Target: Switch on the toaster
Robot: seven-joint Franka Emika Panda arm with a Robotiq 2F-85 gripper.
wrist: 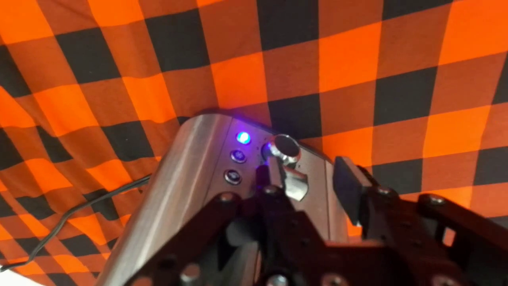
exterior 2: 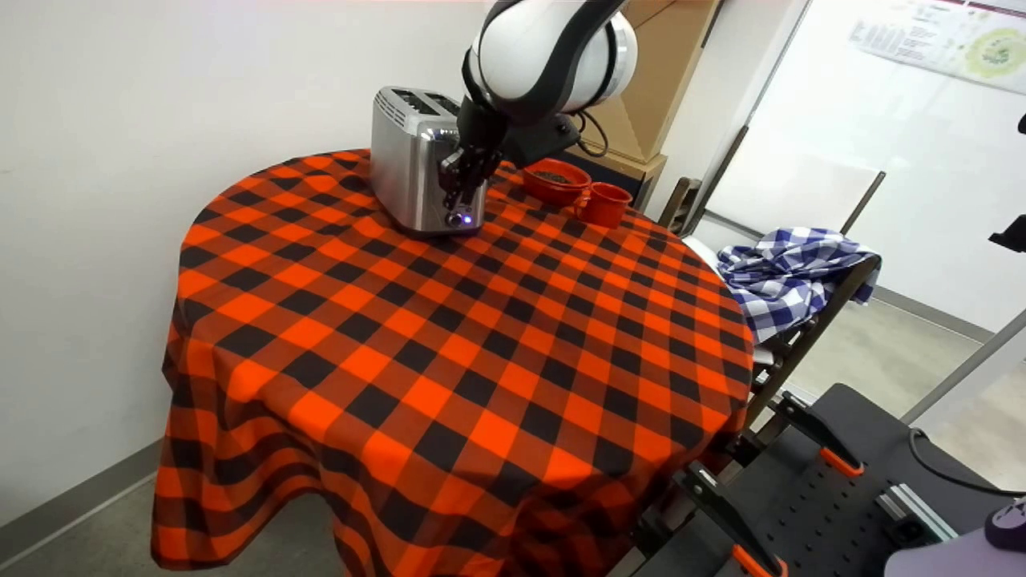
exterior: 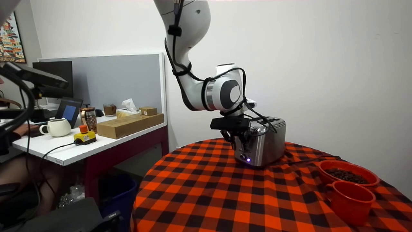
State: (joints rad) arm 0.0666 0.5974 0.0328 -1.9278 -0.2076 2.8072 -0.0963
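The silver toaster (exterior: 273, 141) stands upright on the round table; it also shows in an exterior view (exterior 2: 401, 168) and the wrist view (wrist: 170, 198). A blue-violet light (wrist: 243, 138) glows on a button of its end panel, with two more buttons beside it. A round knob (wrist: 283, 149) and a silver lever (wrist: 297, 184) are on the same panel. My gripper (wrist: 309, 169) is open at this panel, also in both exterior views (exterior: 236, 143) (exterior 2: 461, 188). One finger overlaps the knob and lever's edge; the lever shows between the fingers. Contact cannot be told.
The table (exterior: 222, 199) has a red-and-black checked cloth. A red bowl (exterior: 373, 184) of dark beans and a red mug (exterior: 351, 206) stand to one side of the toaster. A black cord (wrist: 67, 216) runs from the toaster. A white wall is close behind it.
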